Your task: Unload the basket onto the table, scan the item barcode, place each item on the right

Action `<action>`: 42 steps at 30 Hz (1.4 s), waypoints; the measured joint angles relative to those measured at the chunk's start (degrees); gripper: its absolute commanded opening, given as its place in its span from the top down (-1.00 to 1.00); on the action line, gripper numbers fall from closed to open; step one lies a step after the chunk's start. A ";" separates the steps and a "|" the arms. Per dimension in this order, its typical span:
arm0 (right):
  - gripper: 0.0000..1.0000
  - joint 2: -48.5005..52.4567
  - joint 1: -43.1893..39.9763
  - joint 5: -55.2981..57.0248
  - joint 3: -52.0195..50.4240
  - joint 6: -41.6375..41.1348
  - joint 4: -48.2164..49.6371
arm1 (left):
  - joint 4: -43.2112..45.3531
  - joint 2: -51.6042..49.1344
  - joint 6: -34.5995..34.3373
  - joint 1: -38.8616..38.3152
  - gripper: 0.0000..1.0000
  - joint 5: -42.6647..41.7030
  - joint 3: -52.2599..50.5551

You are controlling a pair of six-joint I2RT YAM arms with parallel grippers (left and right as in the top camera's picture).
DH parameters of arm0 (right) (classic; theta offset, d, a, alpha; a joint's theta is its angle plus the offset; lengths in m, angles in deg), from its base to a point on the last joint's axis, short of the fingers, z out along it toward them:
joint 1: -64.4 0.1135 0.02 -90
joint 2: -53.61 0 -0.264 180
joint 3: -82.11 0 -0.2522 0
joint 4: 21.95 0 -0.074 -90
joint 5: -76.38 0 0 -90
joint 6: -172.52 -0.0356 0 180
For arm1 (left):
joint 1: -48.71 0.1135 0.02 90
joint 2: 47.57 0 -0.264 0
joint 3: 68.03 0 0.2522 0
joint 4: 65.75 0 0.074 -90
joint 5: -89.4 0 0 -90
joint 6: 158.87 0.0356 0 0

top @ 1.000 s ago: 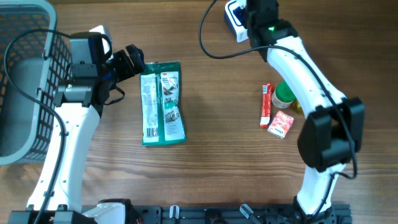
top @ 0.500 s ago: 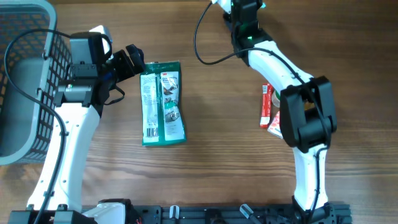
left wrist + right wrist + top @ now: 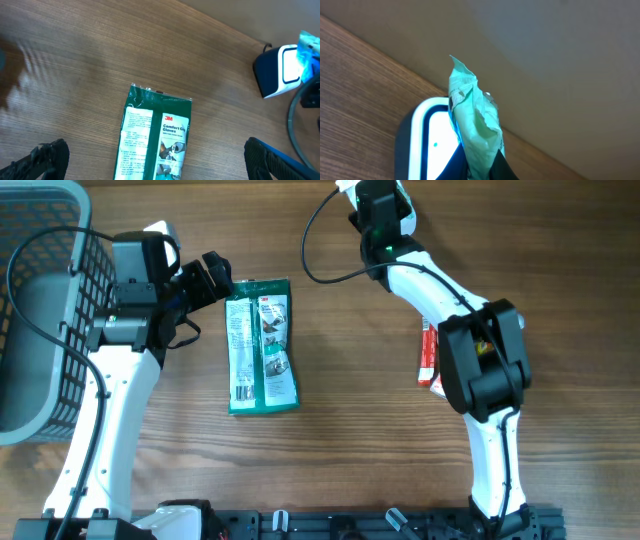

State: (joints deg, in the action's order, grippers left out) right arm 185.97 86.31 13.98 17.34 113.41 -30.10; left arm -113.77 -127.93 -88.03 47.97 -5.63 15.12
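My right gripper (image 3: 480, 159) is shut on a small pale green packet (image 3: 472, 110), holding it upright right beside the lit white face of the barcode scanner (image 3: 427, 142). In the overhead view that gripper (image 3: 382, 205) is at the table's far edge, covering most of the scanner. The left wrist view shows the scanner (image 3: 277, 70) with the packet (image 3: 309, 46) at its face. A green gloves pack (image 3: 262, 345) lies flat on the table. My left gripper (image 3: 215, 278) hovers open by its top left corner, with the pack (image 3: 155, 142) between the spread fingers and nothing held.
A grey basket (image 3: 40, 310) fills the left edge. A red stick pack (image 3: 428, 350) and a small red-and-white box (image 3: 437, 383) lie on the right, partly under my right arm. My right arm's black cable (image 3: 312, 250) loops across the far middle.
My right arm has moved down at the far edge, bringing the gripper and packet lower beside the scanner; it now covers more of the items on the right. The left arm has stayed still.
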 measured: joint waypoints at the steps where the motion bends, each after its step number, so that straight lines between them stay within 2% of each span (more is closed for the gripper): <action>1: 0.91 -1.27 -0.04 0.04 -0.02 -0.61 -2.08 | 0.00 0.00 0.00 0.00 -1.00 0.02 0.00; 5: 0.91 -12.63 -0.09 -1.79 -0.07 -3.98 -16.92 | 0.04 0.00 0.00 0.00 -1.00 0.00 0.00; 8: 0.91 -23.23 -0.31 -7.72 0.72 -10.23 -34.77 | -0.02 0.00 0.00 0.00 -1.00 0.00 0.00; 9: 0.91 -27.52 -0.63 -12.17 1.05 -13.73 -44.85 | 0.00 0.00 0.00 0.00 -1.00 0.00 0.00; 14: 0.91 -29.75 -1.84 -27.67 -0.83 -25.49 -72.24 | 0.02 0.00 0.00 0.00 -1.00 0.00 0.00; 17: 0.91 -27.87 -1.81 -32.17 -6.91 -28.37 -73.07 | 0.00 0.00 0.00 0.00 -1.00 0.00 0.00; 21: 0.91 -27.21 -1.81 -33.99 -16.68 -30.05 -67.76 | 0.00 0.00 0.00 0.00 -1.00 0.00 0.00; 22: 0.70 -27.21 -1.81 -33.66 -18.60 -30.88 -65.55 | 0.00 0.00 0.00 0.00 -1.00 0.00 0.00; 23: 0.25 -27.19 -1.81 -33.18 -19.87 -31.56 -64.02 | 0.00 0.00 0.00 0.00 -1.00 0.00 0.00; 25: -0.04 -27.17 -1.81 -31.36 -21.77 -33.31 -61.31 | 0.00 0.00 0.00 0.00 -1.00 0.00 0.00; 26: -0.25 -27.17 -1.84 -30.64 -22.18 -33.73 -60.67 | -0.02 0.00 0.00 0.00 -1.00 0.00 0.00; 28: -0.43 -27.17 -1.81 -29.94 -22.38 -34.49 -60.17 | 0.00 0.00 0.00 0.00 -1.00 0.00 0.00; 34: -0.44 -27.17 -1.57 -31.34 -22.43 -41.86 -56.89 | 0.00 0.00 0.00 0.00 -1.00 0.00 0.00; 36: -0.43 -27.17 -1.01 -34.07 -22.49 -43.10 -55.39 | -0.02 0.00 0.00 0.00 -1.00 0.00 0.00; 39: -0.41 -27.17 1.57 -43.21 -23.61 -46.18 -49.05 | 0.00 0.00 0.00 0.00 -1.00 0.00 0.00; 42: -0.40 -27.17 4.42 -47.78 -26.77 -50.66 -42.80 | 0.00 0.00 0.00 0.00 -1.00 0.00 0.00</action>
State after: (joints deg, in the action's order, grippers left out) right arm 158.80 90.73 -33.80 -9.43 62.75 -72.90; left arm -113.77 -127.93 -88.03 47.97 -5.63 15.12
